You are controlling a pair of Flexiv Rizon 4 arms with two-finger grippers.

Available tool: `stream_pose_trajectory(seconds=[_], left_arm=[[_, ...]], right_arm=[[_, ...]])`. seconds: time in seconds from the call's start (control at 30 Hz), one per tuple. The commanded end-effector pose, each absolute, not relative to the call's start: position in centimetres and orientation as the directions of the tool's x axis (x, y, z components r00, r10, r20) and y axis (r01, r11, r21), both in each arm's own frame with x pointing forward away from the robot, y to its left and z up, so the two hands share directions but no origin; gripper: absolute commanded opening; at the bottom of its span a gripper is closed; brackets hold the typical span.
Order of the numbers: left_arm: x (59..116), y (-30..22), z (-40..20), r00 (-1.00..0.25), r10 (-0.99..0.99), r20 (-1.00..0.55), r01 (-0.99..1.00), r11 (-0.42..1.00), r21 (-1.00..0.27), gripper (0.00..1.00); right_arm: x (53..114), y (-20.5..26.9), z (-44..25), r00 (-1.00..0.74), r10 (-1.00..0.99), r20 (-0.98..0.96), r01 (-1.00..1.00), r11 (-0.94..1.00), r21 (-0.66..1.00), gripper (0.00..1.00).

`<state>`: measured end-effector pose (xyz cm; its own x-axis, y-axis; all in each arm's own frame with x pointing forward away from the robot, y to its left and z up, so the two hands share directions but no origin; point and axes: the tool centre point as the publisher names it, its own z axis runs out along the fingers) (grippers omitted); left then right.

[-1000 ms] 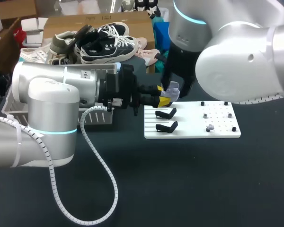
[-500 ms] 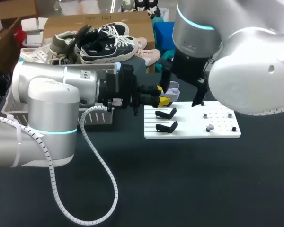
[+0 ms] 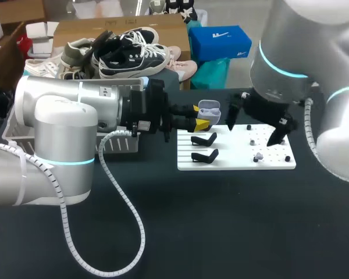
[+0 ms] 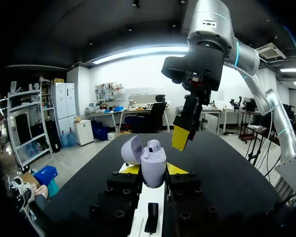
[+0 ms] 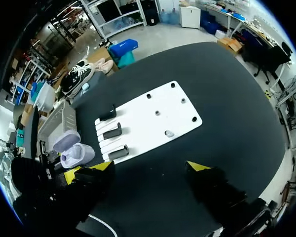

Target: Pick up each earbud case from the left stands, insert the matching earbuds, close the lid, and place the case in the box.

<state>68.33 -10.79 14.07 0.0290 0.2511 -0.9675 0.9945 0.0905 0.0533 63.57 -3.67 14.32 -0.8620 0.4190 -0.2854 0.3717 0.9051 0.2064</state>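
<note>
- One case [image 4: 153, 163], lid up, pinched in the left gripper [image 4: 153, 169].
- One earbud [image 4: 154, 144] sitting in it.
- Three black stands [image 5: 112, 132], all on one white board [image 5: 138, 124].
- Six small dots [image 5: 169, 133] on that board: pegs or buds, can't tell.
- Two grippers, counting the right gripper [image 5: 145, 169].

Furn.: one black table [image 3: 232, 221], matte flat top, evenly lit, soft faint shadows, dark thru-out

right end effector [image 3: 253, 129] now clear of the earbud case [image 3: 208, 108], further right above the white board [image 3: 238, 161]
</note>
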Motion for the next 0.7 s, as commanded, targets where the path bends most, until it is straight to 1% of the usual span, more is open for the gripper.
stream_pose_trajectory(seconds=[0.03,0.07,0.13,0.17,0.23,0.3,0.37,0.4,0.5,0.57,0.63,0.7], left_arm=[[68.3,-10.8,14.0,0.03,0.248,-0.968,0.994,0.092,0.055,0.0],[68.3,-10.8,14.0,0.03,0.248,-0.968,0.994,0.092,0.055,0.0],[68.3,-10.8,14.0,0.03,0.248,-0.968,0.994,0.092,0.055,0.0],[68.3,-10.8,14.0,0.03,0.248,-0.968,0.994,0.092,0.055,0.0],[68.3,-10.8,14.0,0.03,0.248,-0.968,0.994,0.092,0.055,0.0],[68.3,-10.8,14.0,0.03,0.248,-0.968,0.994,0.092,0.055,0.0],[68.3,-10.8,14.0,0.03,0.248,-0.968,0.994,0.092,0.055,0.0],[68.3,-10.8,14.0,0.03,0.248,-0.968,0.994,0.092,0.055,0.0],[68.3,-10.8,14.0,0.03,0.248,-0.968,0.994,0.092,0.055,0.0],[68.3,-10.8,14.0,0.03,0.248,-0.968,0.994,0.092,0.055,0.0],[68.3,-10.8,14.0,0.03,0.248,-0.968,0.994,0.092,0.055,0.0],[68.3,-10.8,14.0,0.03,0.248,-0.968,0.994,0.092,0.055,0.0]], right_arm=[[64.1,-5.0,12.9,-0.886,0.354,-0.301,0.265,0.917,0.299,0.82],[64.3,-5.1,12.8,-0.89,0.338,-0.307,0.251,0.924,0.289,0.86],[64.8,-5.0,12.0,-0.907,0.271,-0.323,0.19,0.947,0.26,0.89],[65.1,-5.0,11.6,-0.911,0.26,-0.321,0.18,0.949,0.257,0.93],[65.6,-4.9,10.9,-0.922,0.206,-0.328,0.129,0.962,0.241,0.87],[66.1,-4.9,10.4,-0.929,0.16,-0.334,0.083,0.969,0.233,0.85],[66.5,-4.9,9.9,-0.932,0.147,-0.332,0.077,0.974,0.215,0.83],[66.6,-5.0,9.7,-0.934,0.141,-0.329,0.069,0.973,0.22,0.84],[67.0,-5.3,9.0,-0.936,0.154,-0.318,0.088,0.973,0.211,0.79],[67.2,-5.5,8.4,-0.939,0.155,-0.306,0.09,0.972,0.215,0.79],[67.2,-5.6,7.9,-0.944,0.152,-0.293,0.091,0.973,0.211,0.82],[67.3,-5.7,7.5,-0.946,0.148,-0.29,0.088,0.974,0.209,0.81]])
